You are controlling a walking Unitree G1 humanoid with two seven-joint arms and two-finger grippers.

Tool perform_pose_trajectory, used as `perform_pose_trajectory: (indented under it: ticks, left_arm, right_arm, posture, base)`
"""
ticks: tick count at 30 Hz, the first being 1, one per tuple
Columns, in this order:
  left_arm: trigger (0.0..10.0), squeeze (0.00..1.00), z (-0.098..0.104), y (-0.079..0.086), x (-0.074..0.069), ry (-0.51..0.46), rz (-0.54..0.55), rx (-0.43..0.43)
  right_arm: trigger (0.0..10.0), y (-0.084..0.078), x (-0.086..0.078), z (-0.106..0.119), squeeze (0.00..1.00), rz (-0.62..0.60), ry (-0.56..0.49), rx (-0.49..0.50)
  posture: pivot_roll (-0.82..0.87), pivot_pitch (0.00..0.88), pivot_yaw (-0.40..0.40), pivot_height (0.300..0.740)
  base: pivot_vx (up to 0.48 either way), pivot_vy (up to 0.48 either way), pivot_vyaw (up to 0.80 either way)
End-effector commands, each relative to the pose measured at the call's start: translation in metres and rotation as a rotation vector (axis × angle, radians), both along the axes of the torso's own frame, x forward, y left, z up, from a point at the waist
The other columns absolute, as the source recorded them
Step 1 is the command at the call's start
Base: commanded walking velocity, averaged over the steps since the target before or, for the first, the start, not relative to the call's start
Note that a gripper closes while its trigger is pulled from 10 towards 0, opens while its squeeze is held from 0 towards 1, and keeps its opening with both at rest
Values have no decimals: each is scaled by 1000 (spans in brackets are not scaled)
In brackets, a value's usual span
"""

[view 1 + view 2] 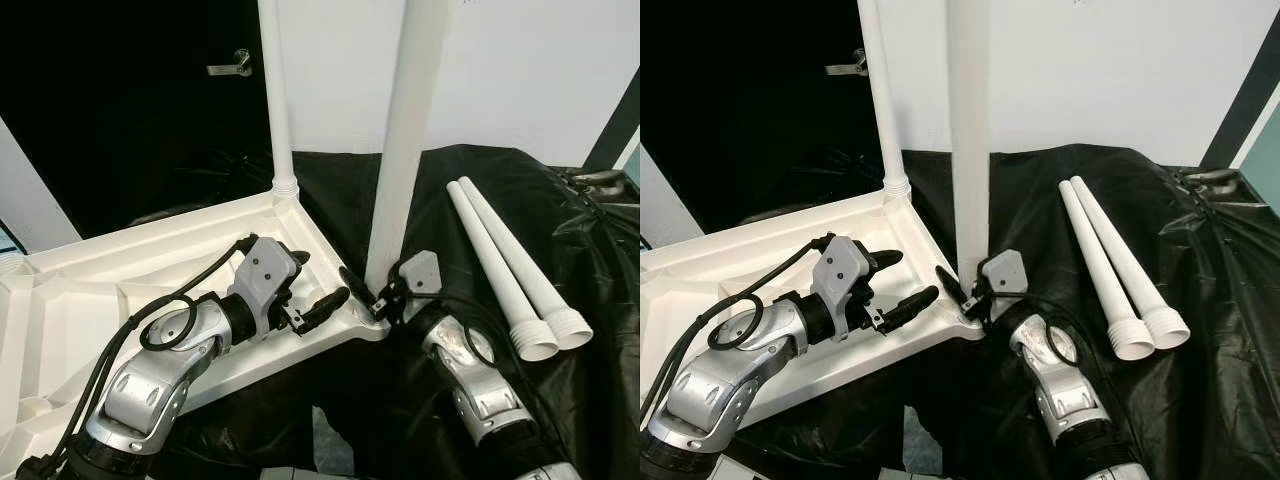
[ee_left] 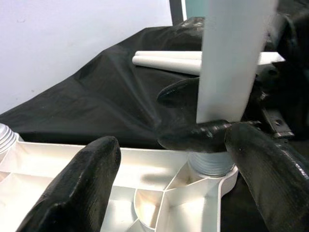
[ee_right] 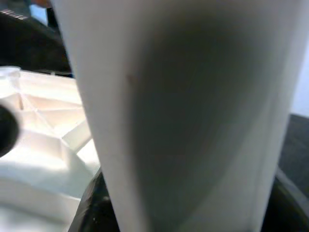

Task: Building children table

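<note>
Right gripper (image 1: pixel 378 297) is seen closed around the base of the near leg (image 1: pixel 410 130), one black finger on each side of the white tube, just above the threaded end seated in the corner socket of the tabletop (image 1: pixel 150 265). Left gripper (image 1: pixel 322 283) is held with its fingers spread wide, nothing between them, above the tabletop's ribbed underside, just beside the same corner and pointing toward the near leg. The tabletop is laid upside down, partly on the black sheet (image 1: pixel 460 380), its ribs and compartments facing up. The near leg stands upright, tilted slightly, at the corner nearest the robot. A second leg (image 1: pixel 276 100) stands upright in the next corner of the tabletop, farther from the robot, its threaded collar visible at the socket. Two loose legs (image 1: pixel 505 260) are laid side by side and touching on the black sheet, well apart from the tabletop on the right gripper's side, their threaded ends toward the robot. Beyond the tabletop a dark door with a lever handle (image 1: pixel 232 67) is noted beside a white wall (image 1: pixel 520 70)
</note>
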State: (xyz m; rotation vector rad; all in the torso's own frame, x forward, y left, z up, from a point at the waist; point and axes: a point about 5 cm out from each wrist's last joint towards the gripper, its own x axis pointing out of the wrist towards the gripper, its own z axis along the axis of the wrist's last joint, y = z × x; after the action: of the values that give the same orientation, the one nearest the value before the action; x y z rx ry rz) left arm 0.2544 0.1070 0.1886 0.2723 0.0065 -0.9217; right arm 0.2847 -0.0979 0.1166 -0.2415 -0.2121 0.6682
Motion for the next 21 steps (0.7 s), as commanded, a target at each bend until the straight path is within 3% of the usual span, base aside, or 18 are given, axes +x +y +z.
perform_pose_trajectory:
  ticks: [1, 6, 15, 21]
  left_arm:
    - [10000, 0, 5, 0, -3, -4, -62, 17]
    - [10000, 0, 5, 1, -3, -4, -63, 21]
    - [10000, 0, 4, 3, -4, 5, -81, 32]
    - [10000, 0, 1, 4, -8, 22, -107, 46]
  right_arm:
    - [10000, -7, -15, -42, 0, 11, 148, -121]
    - [10000, -6, -18, -45, 0, 30, 140, -134]
    - [10000, -16, -19, -46, 0, -18, 187, 49]
    - [10000, -17, -18, -47, 0, -27, 188, 64]
  posture:
    - [116, 0, 42, 740]
    - [117, 0, 45, 740]
    - [114, 0, 51, 740]
    - [116, 0, 49, 740]
  base:
    - [0, 0, 0]
    - [0, 0, 0]
    - [0, 0, 0]
    - [0, 0, 0]
